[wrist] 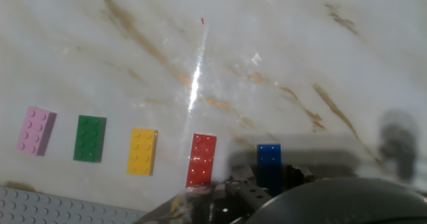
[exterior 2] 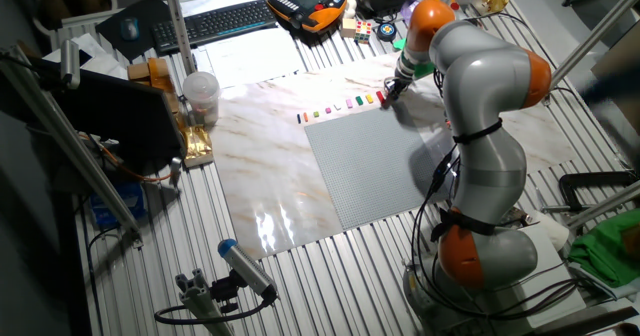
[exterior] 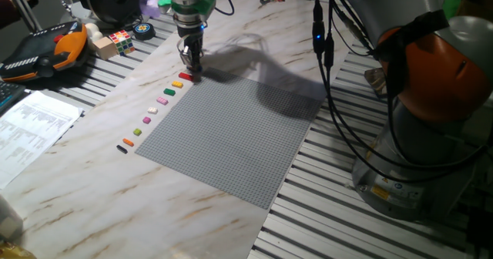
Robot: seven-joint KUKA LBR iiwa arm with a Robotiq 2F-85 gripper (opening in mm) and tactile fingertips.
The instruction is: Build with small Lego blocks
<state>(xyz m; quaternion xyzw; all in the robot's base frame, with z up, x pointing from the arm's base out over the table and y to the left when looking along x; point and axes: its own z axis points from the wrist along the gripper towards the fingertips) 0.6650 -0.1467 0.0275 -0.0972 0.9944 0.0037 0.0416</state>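
Gripper at blue brick (row's end); grip unclear

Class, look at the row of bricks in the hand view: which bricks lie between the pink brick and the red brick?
In the hand view, a green brick and a yellow brick lie between the pink brick and the red brick, all apart.

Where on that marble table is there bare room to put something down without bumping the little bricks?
The grey baseplate is bare all over. The marble top is open between the brick row and the printed sheet, and again beyond the plate's far edge. It is crowded at the row's far end, where the gripper hangs over the blue brick beside the red brick.
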